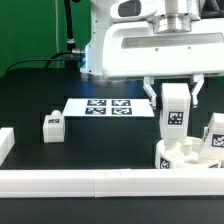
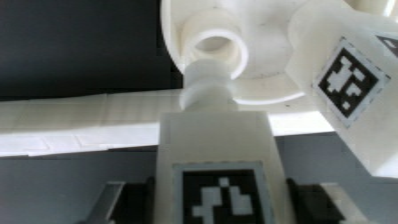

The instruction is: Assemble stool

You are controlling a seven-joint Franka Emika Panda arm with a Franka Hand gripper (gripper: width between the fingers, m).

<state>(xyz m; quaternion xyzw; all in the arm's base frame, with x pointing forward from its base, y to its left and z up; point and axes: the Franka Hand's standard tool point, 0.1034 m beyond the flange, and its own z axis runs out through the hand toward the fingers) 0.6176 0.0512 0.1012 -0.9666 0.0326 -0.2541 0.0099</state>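
- Fingers (image 1: pixel 153 97) of the gripper (image 1: pixel 175 106) are clamped on the held leg (image 1: pixel 175 120), 1 pad on each side. The leg hangs upright with its tag facing the exterior camera.
- From the wrist view I see the same grip: dark pads (image 2: pixel 128 200) flank the held leg (image 2: pixel 217 165).
- Directly below the fingers is the seat (image 1: pixel 186 158). I cannot tell whether the held leg's lower end touches it.
- In the wrist view, the leg's narrow tip points at a round socket (image 2: pixel 217 45) in the seat (image 2: pixel 267 30) and ends just beside the socket's rim.
- Just beside the fingers, on the exterior view's right, the second leg (image 1: pixel 215 132) stands at the seat.
- Well apart from the fingers, on the exterior view's left, the third leg (image 1: pixel 52 125) sits alone on the black table (image 1: pixel 30 90).
- Between the third leg and the fingers, the marker board (image 1: pixel 110 105) lies flat.
- Beyond the seat, toward the exterior camera, runs a long white rail (image 1: pixel 90 182).
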